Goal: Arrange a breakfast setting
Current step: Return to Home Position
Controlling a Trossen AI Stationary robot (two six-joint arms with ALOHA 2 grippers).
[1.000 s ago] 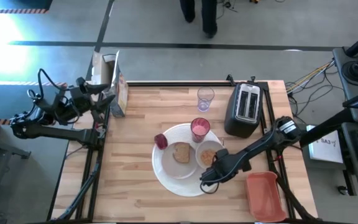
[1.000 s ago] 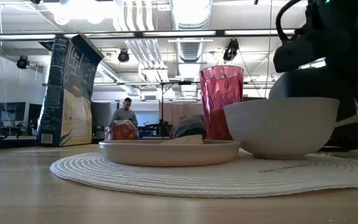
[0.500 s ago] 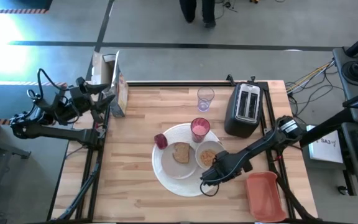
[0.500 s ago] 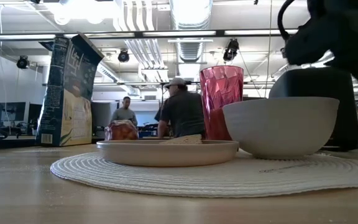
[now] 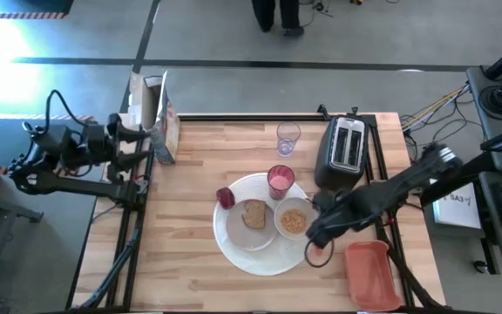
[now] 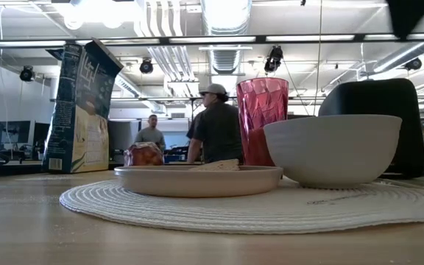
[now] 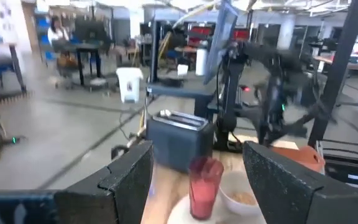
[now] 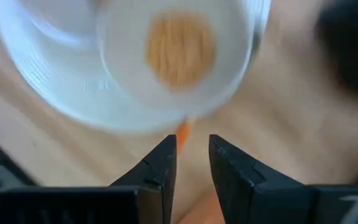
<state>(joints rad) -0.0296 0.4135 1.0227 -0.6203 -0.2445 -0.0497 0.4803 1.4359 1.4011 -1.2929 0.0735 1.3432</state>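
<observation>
We are holding our right gripper (image 5: 312,235) above the wooden table (image 5: 190,262), just right of the small white bowl (image 5: 293,209) of orange-tan cereal (image 5: 293,222), jaws narrowly apart. The bowl is sitting on a round white woven mat (image 6: 197,210), beside the large round white plate (image 6: 197,180) with the brown toast slice (image 5: 254,214). The translucent pink cup (image 5: 281,181) is standing behind, and the dark red round fruit (image 5: 226,197) is lying at the mat's left edge. Our left gripper (image 5: 146,144) is waiting by the table's left rear corner, jaws wide.

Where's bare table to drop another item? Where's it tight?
Bare wood: left strip between cereal box and placemat; back stretch between cereal box and clear cup; front edge below placemat. Crowded: right side, with bowl, toaster, tray and right end effector. Left end effector waits by cereal box.
</observation>
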